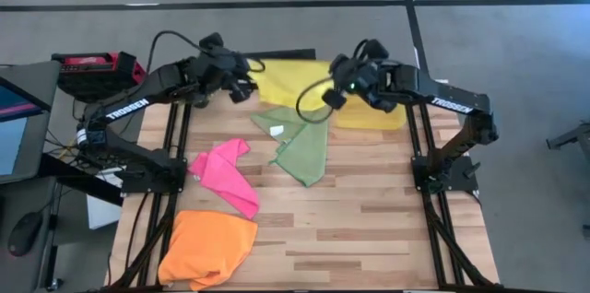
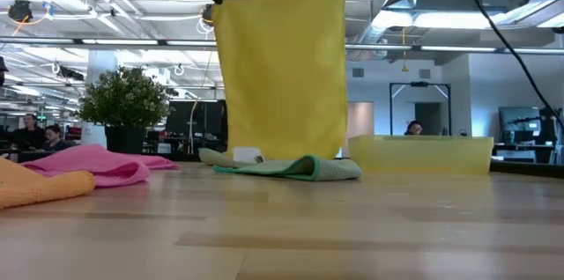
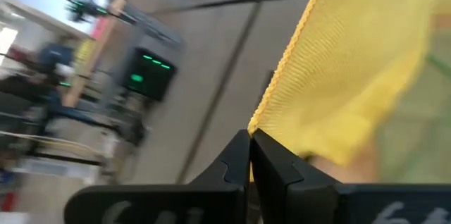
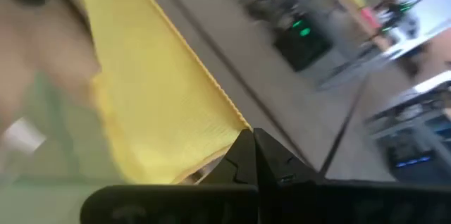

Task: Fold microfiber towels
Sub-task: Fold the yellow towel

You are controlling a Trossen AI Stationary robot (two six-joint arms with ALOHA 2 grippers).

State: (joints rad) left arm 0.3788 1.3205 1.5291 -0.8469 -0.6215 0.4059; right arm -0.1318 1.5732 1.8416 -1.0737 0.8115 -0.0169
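Microfiber cloths number four on or above the wooden worktop (image 1: 369,210): one bright yellow microfiber towel (image 2: 282,73), one pale green microfiber towel (image 1: 300,146), one hot pink microfiber towel (image 1: 226,173) and one orange microfiber towel (image 1: 207,247). Two arms are working, one at each upper corner of the yellow towel. The left end effector (image 3: 250,143) is clenching one top corner of that towel, its dark fingers pressed together on the stitched edge. The right end effector (image 4: 248,143) is clenching the other top corner in the same way. Between them the yellow towel is hanging as a flat sheet over the far middle of the worktop, its lower edge reaching down near the green towel. The green towel is lying crumpled near the worktop's centre, just in front of the hanging sheet. The pink towel is lying toward the left edge, and the orange towel is sitting at the near left corner. One translucent yellow rectangular tray (image 2: 421,152) is standing by the far right edge.
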